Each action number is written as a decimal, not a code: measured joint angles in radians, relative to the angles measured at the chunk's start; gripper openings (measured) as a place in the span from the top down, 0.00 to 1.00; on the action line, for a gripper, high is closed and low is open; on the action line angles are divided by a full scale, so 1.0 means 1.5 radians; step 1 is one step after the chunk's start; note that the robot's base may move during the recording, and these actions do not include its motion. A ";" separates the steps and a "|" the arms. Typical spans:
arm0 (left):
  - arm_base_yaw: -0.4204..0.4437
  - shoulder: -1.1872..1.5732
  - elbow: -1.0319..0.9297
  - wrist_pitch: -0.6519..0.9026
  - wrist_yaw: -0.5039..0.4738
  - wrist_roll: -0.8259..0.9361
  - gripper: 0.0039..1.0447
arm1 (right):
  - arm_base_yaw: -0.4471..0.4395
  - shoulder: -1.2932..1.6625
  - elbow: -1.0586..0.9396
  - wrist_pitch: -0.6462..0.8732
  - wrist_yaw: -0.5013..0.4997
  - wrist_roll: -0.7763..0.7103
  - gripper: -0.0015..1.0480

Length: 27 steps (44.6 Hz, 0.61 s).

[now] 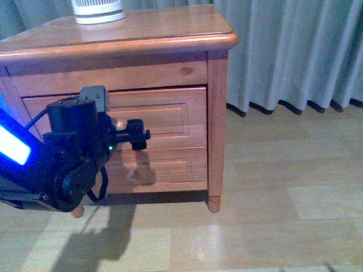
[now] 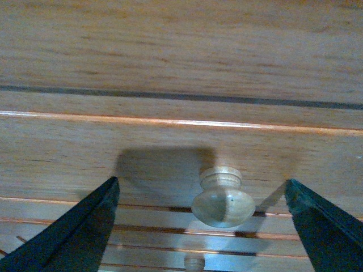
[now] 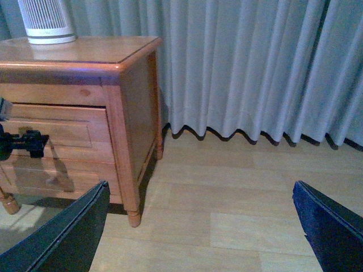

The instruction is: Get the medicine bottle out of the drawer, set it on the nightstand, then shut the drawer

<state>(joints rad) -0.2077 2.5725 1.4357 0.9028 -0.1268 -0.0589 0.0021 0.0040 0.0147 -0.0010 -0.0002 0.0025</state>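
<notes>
The nightstand stands against the curtain. The drawer is the upper of its two, and its front looks pushed in. My left gripper is open in front of that drawer. In the left wrist view the round wooden knob lies between the dark fingers, just short of the gripper, and nothing touches it. My right gripper is open over bare floor, to the right of the nightstand. The medicine bottle is out of view.
A white slatted device stands on the nightstand top at the back left. The lower drawer has its own knob. Grey curtains hang behind, over a pale wood floor.
</notes>
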 joint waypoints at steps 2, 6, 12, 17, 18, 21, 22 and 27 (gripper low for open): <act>0.000 0.001 0.000 0.000 0.000 -0.004 0.26 | 0.000 0.000 0.000 0.000 0.000 0.000 0.07; 0.000 0.001 0.000 0.000 -0.001 -0.009 0.43 | 0.000 0.000 0.000 0.000 0.000 0.000 0.07; -0.001 0.001 0.000 0.000 0.003 -0.011 0.63 | 0.000 0.000 0.000 0.000 0.000 0.000 0.07; -0.002 0.001 -0.001 0.000 0.002 -0.017 0.74 | 0.000 0.000 0.000 0.000 0.000 0.000 0.07; -0.002 0.001 -0.002 0.000 0.003 -0.018 0.75 | 0.000 0.000 0.000 0.000 0.000 0.000 0.07; -0.003 -0.001 -0.008 0.006 0.005 -0.020 0.76 | 0.000 0.000 0.000 0.000 0.000 0.000 0.07; -0.003 -0.002 -0.013 0.009 0.007 -0.021 0.76 | 0.000 0.000 0.000 0.000 0.000 0.000 0.07; -0.004 -0.034 -0.080 0.042 0.015 -0.025 0.76 | 0.000 0.000 0.000 0.000 0.000 0.000 0.07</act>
<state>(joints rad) -0.2131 2.5217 1.3159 0.9653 -0.1047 -0.0967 0.0025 0.0040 0.0147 -0.0010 -0.0002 0.0025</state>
